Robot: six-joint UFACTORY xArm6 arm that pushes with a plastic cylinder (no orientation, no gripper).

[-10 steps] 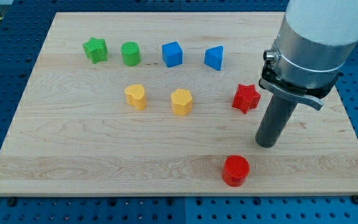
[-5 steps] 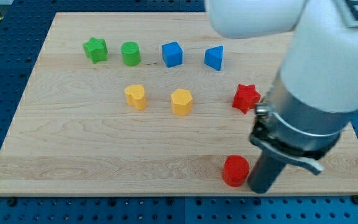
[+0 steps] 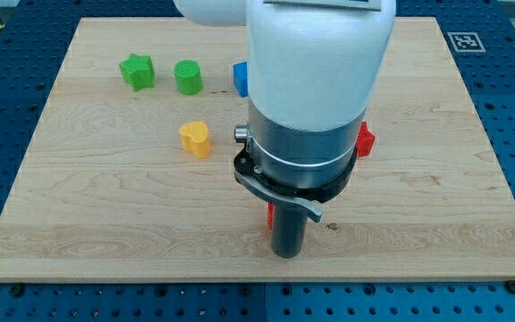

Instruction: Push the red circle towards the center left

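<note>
My tip (image 3: 288, 254) rests on the wooden board (image 3: 79, 215) near the view's bottom centre. The red circle (image 3: 270, 216) shows only as a thin red sliver at the rod's left edge, just above the tip and seemingly touching the rod; the rest of it is hidden behind the rod. The arm's wide body covers the middle of the board.
A green star (image 3: 137, 71) and a green cylinder (image 3: 187, 77) sit at the top left. A yellow heart (image 3: 196, 139) lies left of the arm. A blue block's edge (image 3: 239, 77) and a red star's edge (image 3: 364, 139) peek out beside the arm.
The arm has swept from the right side down and leftward along the view's bottom. The red circle has moved left with it. The arm now hides the yellow hexagon and blue blocks.
</note>
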